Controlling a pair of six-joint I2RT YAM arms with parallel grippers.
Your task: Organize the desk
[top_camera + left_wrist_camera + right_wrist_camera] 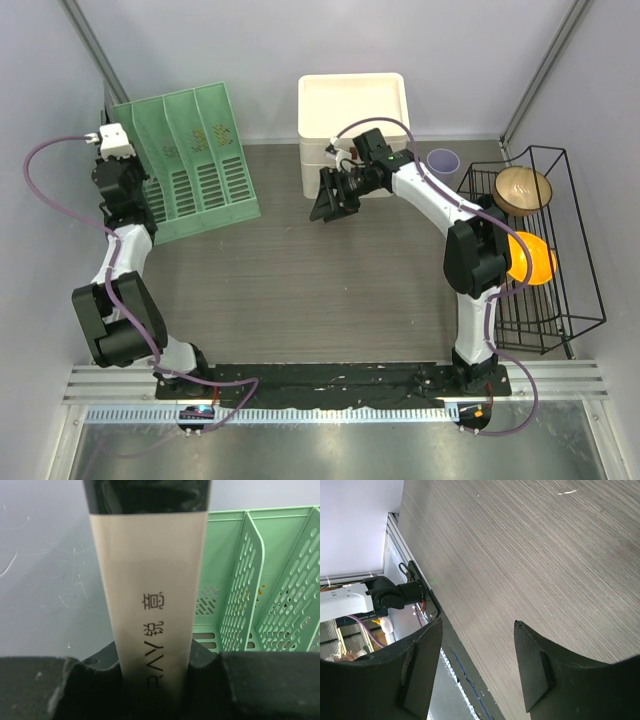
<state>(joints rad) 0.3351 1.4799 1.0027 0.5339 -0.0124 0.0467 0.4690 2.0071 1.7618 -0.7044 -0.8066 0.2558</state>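
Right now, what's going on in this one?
The left gripper is clamped on a flat beige item with a black end, possibly a notebook. It holds the item at the far left of the desk, beside the green file rack and not yet in a slot. The right gripper is open and empty, hovering over the desk in front of the white bin.

Black lettering runs lengthwise up the cream strip (150, 580) in the middle of the left wrist view. It shows the letters "RAY", with anything before them hidden at the bottom, then 2 Chinese characters, 锐意. No other writing can be read in any view.
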